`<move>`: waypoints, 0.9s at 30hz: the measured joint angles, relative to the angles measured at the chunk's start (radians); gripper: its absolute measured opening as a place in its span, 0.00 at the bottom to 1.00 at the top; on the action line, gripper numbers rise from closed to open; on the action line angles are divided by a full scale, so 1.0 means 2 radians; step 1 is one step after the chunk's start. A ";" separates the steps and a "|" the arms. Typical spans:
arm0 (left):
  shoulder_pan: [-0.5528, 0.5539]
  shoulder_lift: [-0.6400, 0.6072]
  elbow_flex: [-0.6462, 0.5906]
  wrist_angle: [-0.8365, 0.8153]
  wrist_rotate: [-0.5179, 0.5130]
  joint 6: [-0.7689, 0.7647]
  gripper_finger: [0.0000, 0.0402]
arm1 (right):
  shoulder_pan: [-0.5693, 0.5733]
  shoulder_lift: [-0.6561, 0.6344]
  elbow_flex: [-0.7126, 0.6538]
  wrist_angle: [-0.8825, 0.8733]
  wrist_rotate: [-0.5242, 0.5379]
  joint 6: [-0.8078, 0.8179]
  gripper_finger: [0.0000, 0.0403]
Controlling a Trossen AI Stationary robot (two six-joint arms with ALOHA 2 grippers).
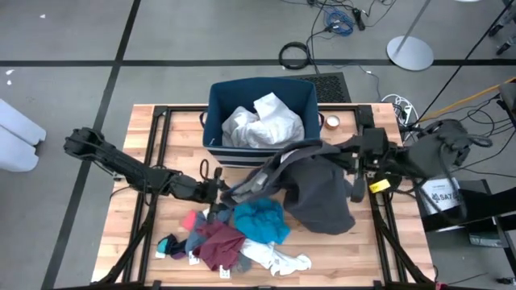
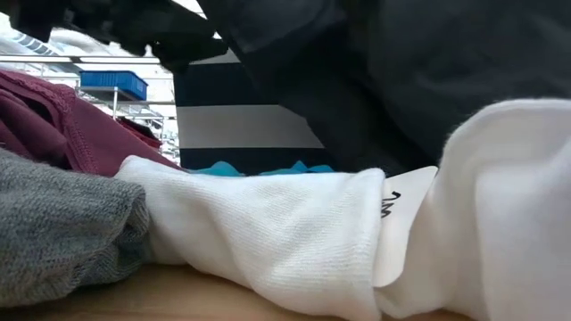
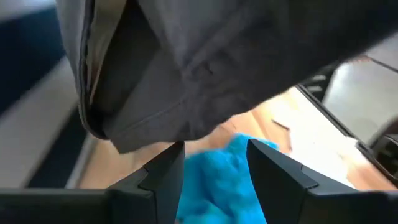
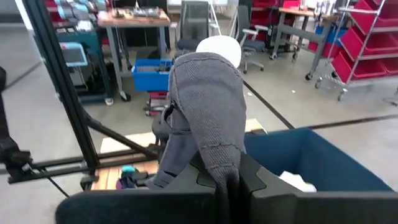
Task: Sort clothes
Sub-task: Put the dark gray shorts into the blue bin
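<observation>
My right gripper [image 1: 334, 149] is shut on a large dark grey garment [image 1: 318, 189], raised in front of the navy bin [image 1: 218, 97], which holds a white garment [image 1: 262, 121]. My left gripper [image 3: 214, 165] stands part open well above the table at the grey garment's left end [image 1: 242, 187]. The garment's hem [image 3: 149, 134] hangs just above its fingertips, and I see no touch. A bright blue piece [image 3: 221, 180] lies beyond its fingers. Maroon cloth [image 1: 219, 246], white socks [image 1: 278, 259] and small teal and red socks [image 1: 181, 234] lie on the table's near part. My right gripper pinches a bunched fold of the dark grey garment [image 4: 225, 171] between its two shut fingers, coming about level from the table's right side. The cloth [image 4: 208, 93] humps up over the fingers and hangs slack; its lower part [image 1: 322, 213] rests on the table.
A black frame runs along the table's edges [image 1: 157, 161]. A tape roll [image 1: 331, 122] sits right of the bin. In the low view a white sock [image 2: 268, 232] and grey cloth [image 2: 62, 223] lie close in front, with the striped bin wall [image 2: 241, 125] behind.
</observation>
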 joint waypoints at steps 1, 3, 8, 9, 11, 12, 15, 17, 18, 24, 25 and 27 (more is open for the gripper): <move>0.000 0.000 0.000 0.012 -0.010 0.008 0.45 | 0.000 0.000 0.003 0.004 0.000 -0.003 0.00; 0.000 -0.001 0.000 0.037 -0.030 0.019 0.45 | 0.000 0.000 0.010 0.014 0.000 -0.011 0.00; 0.000 -0.001 0.000 0.076 -0.053 0.040 0.45 | 0.000 0.000 0.019 0.022 0.000 -0.017 0.00; 0.000 -0.001 0.000 0.074 -0.070 0.039 0.45 | 0.000 0.000 0.020 0.022 0.000 -0.018 0.00; 0.000 -0.001 0.000 0.067 -0.090 0.039 0.45 | 0.000 0.000 0.020 0.022 0.000 -0.019 0.00; 0.001 -0.001 0.000 0.066 -0.092 0.038 0.45 | 0.000 0.000 0.020 0.022 0.000 -0.019 0.00; 0.000 -0.001 0.000 0.065 -0.094 0.038 0.45 | 0.000 0.000 0.020 0.022 0.000 -0.022 0.00; 0.000 -0.001 0.000 0.063 -0.104 0.037 0.45 | 0.000 0.000 0.020 0.022 0.000 -0.023 0.00; 0.000 -0.001 0.000 0.061 -0.107 0.035 0.45 | 0.000 0.000 0.020 0.022 0.000 -0.024 0.00; 0.000 -0.001 0.000 0.060 -0.108 0.034 0.45 | 0.000 -0.004 0.020 0.022 0.008 -0.026 0.00; 0.000 -0.001 0.000 0.059 -0.109 0.034 0.45 | 0.000 -0.005 0.020 0.022 0.009 -0.027 0.00; 0.000 -0.001 0.000 0.055 -0.114 0.034 0.45 | 0.000 -0.008 0.020 0.022 0.009 -0.028 0.00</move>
